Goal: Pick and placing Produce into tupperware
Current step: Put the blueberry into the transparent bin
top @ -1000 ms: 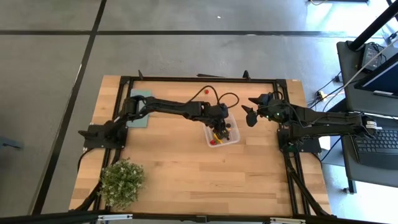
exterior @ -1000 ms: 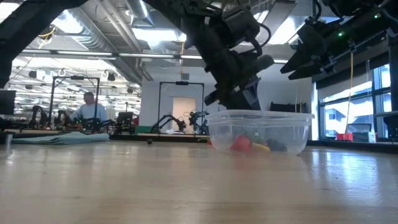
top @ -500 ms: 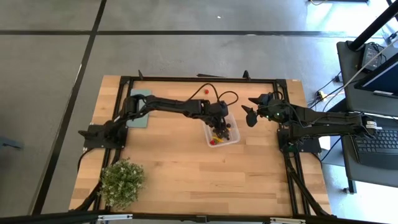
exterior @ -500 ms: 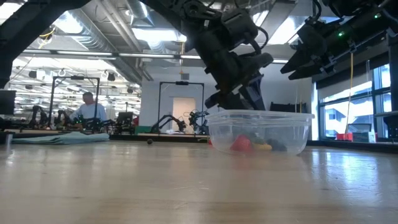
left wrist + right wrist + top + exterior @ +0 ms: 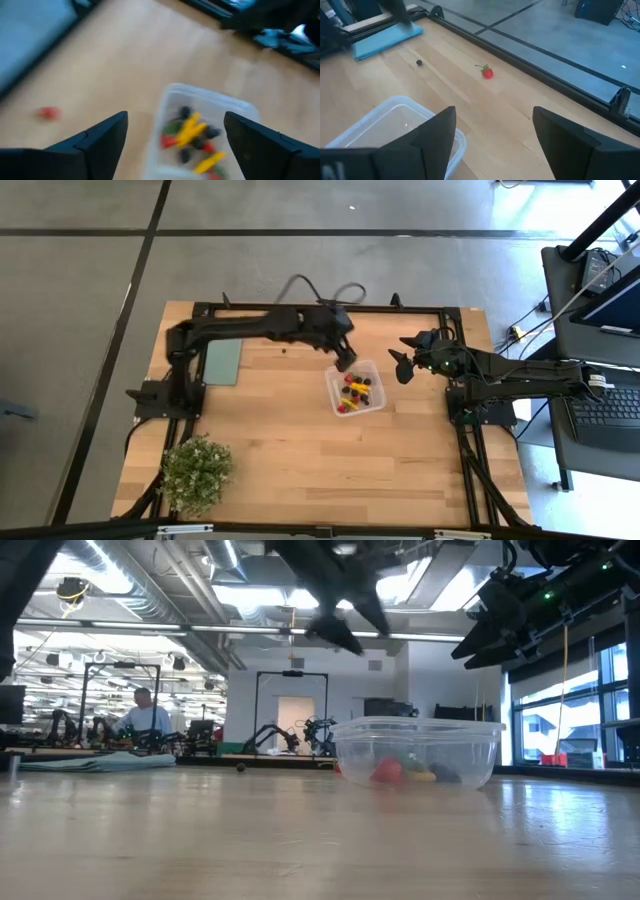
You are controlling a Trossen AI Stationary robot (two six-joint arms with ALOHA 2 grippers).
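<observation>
Light wood plank table [image 5: 270, 440] inside a black frame, standing on a grey floor crossed by dark lines. We note a flat teal-green rectangle [image 5: 222, 362] near the left arm's base and a bushy potted plant [image 5: 196, 472] at the near left corner. In the low view the room behind is a bright lab hall with ceiling ducts, strip lights, more robot rigs, and a person [image 5: 146, 715] seated far off at a bench. A laptop [image 5: 612, 405] sits on a stand to the right of the table. No brand, label or writing is readable to us anywhere.

The tupperware [image 5: 356, 387] stands right of the table's middle. Inside it lies the produce [image 5: 354, 389]: red, dark and green bits with orange-yellow pieces, seen clearly in the left wrist view [image 5: 192, 136]. Two pieces lie loose on the bare wood toward the far edge: a red berry [image 5: 487, 73] and a small dark bead [image 5: 419, 62].

Left gripper [image 5: 346, 361] hangs above the tupperware's far rim; its fingers [image 5: 102, 137] are spread wide, empty, touching nothing. Right gripper [image 5: 399, 365] hovers just right of the tupperware, clear of the wood, fingers [image 5: 434, 131] parted and empty.
</observation>
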